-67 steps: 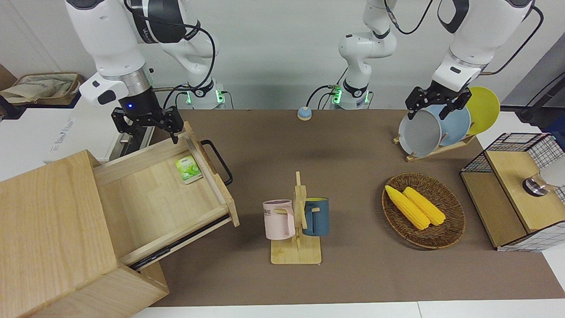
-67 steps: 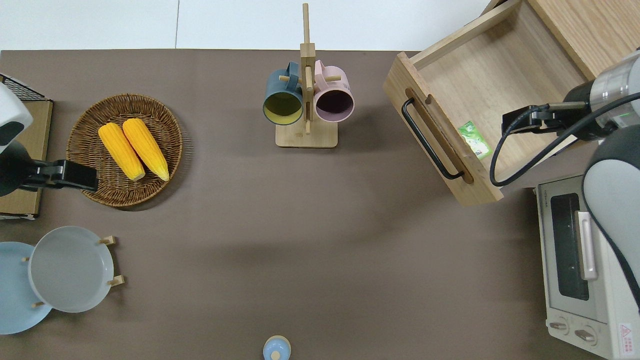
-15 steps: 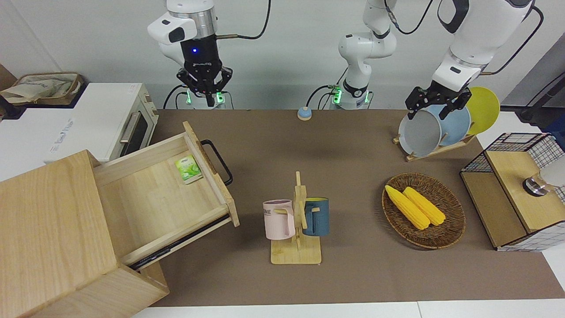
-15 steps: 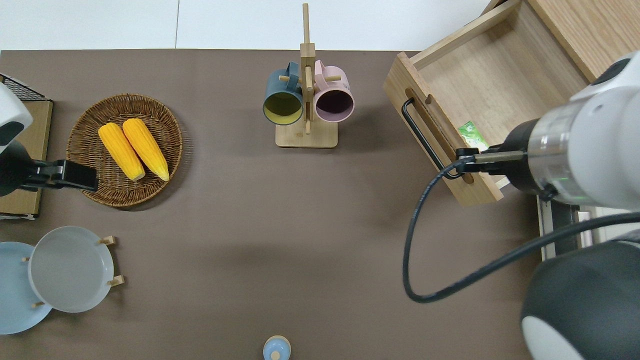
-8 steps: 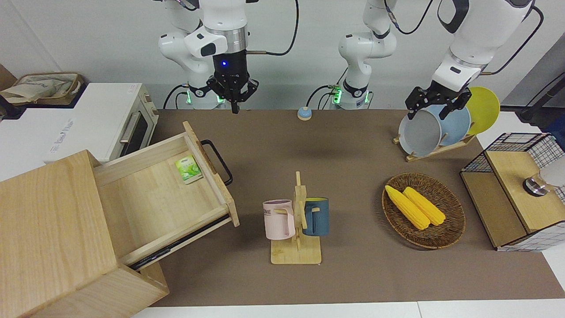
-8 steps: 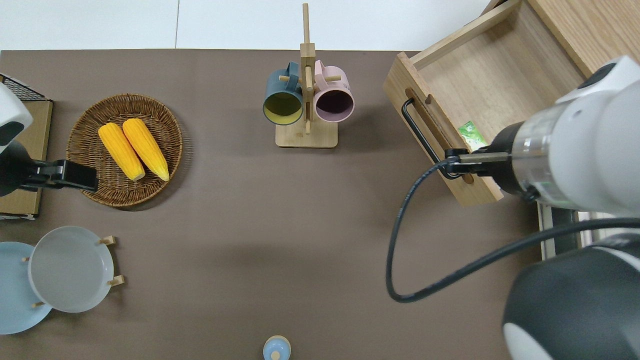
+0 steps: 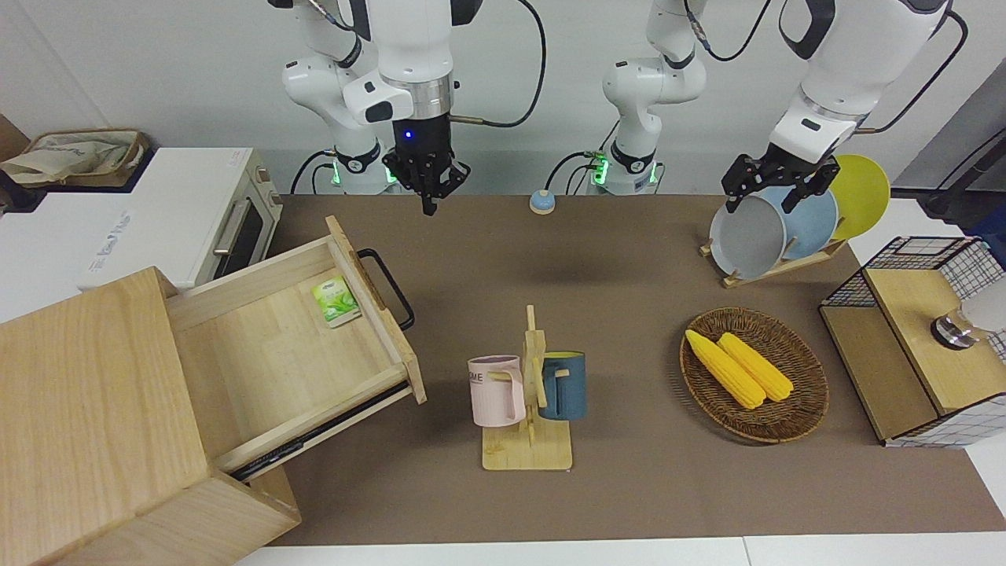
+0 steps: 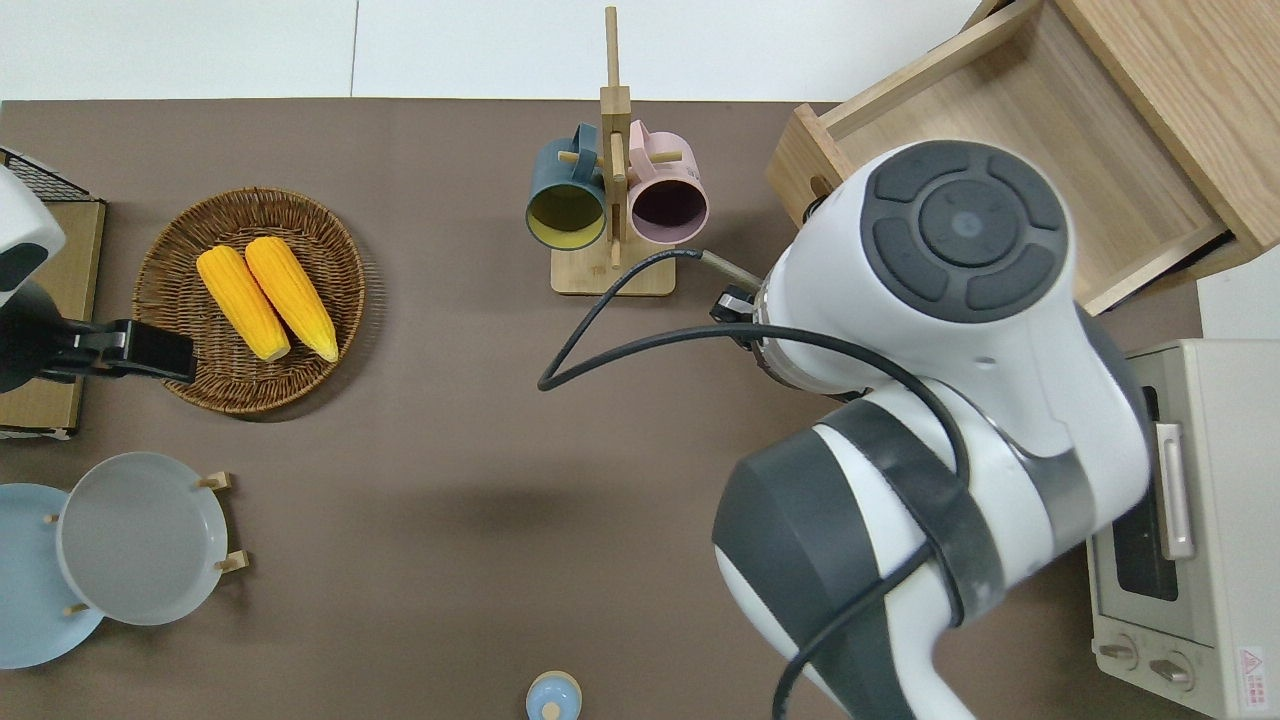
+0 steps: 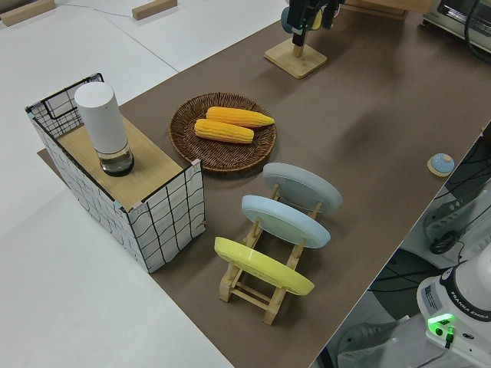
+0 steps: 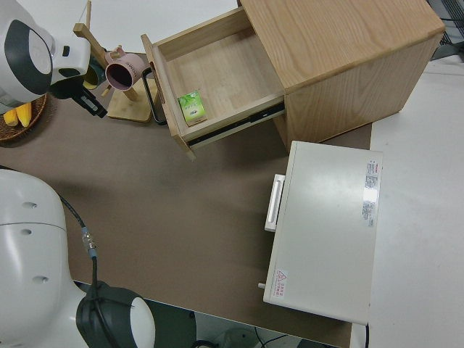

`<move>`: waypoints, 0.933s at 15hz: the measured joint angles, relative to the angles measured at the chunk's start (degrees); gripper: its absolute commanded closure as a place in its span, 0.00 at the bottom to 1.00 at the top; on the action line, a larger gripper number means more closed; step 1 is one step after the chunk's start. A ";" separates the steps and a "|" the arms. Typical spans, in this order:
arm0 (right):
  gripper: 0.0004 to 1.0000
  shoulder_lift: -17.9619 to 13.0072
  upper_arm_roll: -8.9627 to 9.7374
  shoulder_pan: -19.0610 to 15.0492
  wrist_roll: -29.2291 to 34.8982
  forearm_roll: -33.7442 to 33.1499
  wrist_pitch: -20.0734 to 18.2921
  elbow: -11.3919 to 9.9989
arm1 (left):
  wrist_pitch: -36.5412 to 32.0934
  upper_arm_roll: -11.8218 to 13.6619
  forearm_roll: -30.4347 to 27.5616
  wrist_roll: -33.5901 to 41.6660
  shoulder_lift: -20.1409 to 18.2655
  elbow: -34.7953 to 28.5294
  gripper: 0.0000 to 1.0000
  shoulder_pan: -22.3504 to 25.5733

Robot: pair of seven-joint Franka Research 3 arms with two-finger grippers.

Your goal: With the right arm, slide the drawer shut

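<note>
The drawer (image 7: 275, 354) stands pulled far out of the pale-wood cabinet (image 7: 86, 409), its black bar handle (image 7: 391, 289) facing the table's middle. A green packet (image 7: 335, 301) lies inside near the front panel. The drawer also shows in the right side view (image 10: 217, 72) and in the overhead view (image 8: 1080, 150), where the arm covers its front. My right gripper (image 7: 428, 206) points down, shut and empty. In the right side view it (image 10: 93, 105) hangs just left of the mug rack. My left gripper (image 7: 761, 206) is open and parked.
A white toaster oven (image 7: 189, 212) stands beside the cabinet, nearer to the robots. A mug rack (image 7: 528, 409) with two mugs stands mid-table. Toward the left arm's end are a wicker basket (image 7: 754, 318) with corn, a plate rack (image 7: 774, 228) and a wire-mesh box (image 7: 919, 346).
My right arm has swung from over the drawer's near corner out toward the table's middle, and its fingers have closed. The drawer and the left arm have not moved.
</note>
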 measured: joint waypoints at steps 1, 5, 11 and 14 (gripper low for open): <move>1.00 0.92 -0.06 -0.02 2.48 0.00 1.19 -0.54 | 0.00 0.00 0.00 0.00 0.00 0.00 0.01 0.00; 1.00 3.10 -0.62 -0.38 10.02 0.00 3.39 -1.28 | 0.00 0.00 0.00 0.00 0.00 0.00 0.01 0.00; 1.00 5.40 -2.20 -1.13 15.82 -0.01 4.50 -2.49 | 0.00 0.00 0.00 0.00 0.00 0.00 0.01 0.00; 1.00 6.69 -2.42 -1.38 16.61 -0.23 6.13 -2.54 | 0.00 0.00 0.00 0.00 0.00 0.00 0.01 0.00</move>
